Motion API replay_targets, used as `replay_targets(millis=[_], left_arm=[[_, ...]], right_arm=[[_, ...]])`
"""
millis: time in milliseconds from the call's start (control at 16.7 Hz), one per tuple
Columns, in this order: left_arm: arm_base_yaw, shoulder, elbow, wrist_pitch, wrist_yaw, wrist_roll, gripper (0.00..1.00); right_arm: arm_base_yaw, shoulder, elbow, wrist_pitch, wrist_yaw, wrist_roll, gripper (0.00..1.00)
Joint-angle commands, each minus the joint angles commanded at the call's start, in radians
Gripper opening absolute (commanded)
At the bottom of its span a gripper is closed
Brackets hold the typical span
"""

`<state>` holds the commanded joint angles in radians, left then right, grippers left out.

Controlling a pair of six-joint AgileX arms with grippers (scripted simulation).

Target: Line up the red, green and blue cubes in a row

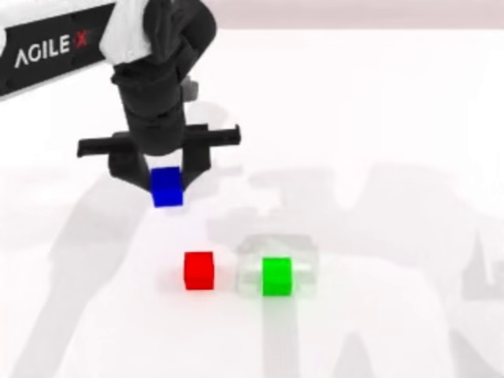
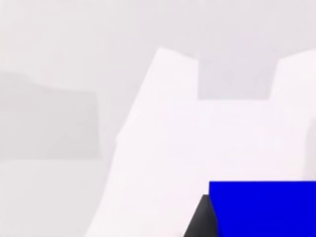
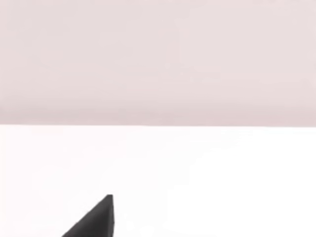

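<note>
Three cubes are being counted in the top view, one of each colour. The blue cube (image 1: pixel 166 187) is being gripped between the fingers of the left gripper (image 1: pixel 161 178), left of the table's middle and farther from the camera's near edge than the other two. The red cube (image 1: pixel 198 270) and the green cube (image 1: pixel 276 276) are being seen resting on the white table (image 1: pixel 378 126), side by side with a gap between them, red to the left of green. One arm, the left, is being shown from above, its casing marked AgileX.

The left wrist view is showing only one cube, the blue one (image 2: pixel 261 208), close against a dark finger (image 2: pixel 201 219); red and green are not being shown there. The right wrist view is showing no cubes, only a dark finger tip (image 3: pixel 96 219) over bare table; whether the right gripper is clenched or released cannot be told.
</note>
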<state>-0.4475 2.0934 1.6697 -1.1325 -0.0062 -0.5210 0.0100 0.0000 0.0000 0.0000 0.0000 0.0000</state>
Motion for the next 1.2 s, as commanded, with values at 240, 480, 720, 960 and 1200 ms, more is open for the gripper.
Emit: replay_targets(millis=[240,480,720,960,1200], left_arm=[[-0.007,0.005,0.000,0.001,0.000,0.000,0.00],[-0.088,0.082,0.113,-0.065,-0.001,-0.066,0.00],[-0.237,0.217,0.378,-0.186,0.000,-0.193,0.00],[-0.391,0.343,0.642,-0.303,0.003,-0.320,0.00],[-0.481,0.406,0.767,-0.366,0.004,-0.394,0.00]], right_arm=[[0.000,0.000,0.000,0.000,0.000,0.000,1.00],[0.000,0.000,0.000,0.000,0.000,0.000,1.00],[0.000,0.000,0.000,0.000,0.000,0.000,1.00],[0.000,0.000,0.000,0.000,0.000,0.000,1.00],[0.000,0.000,0.000,0.000,0.000,0.000,1.00]])
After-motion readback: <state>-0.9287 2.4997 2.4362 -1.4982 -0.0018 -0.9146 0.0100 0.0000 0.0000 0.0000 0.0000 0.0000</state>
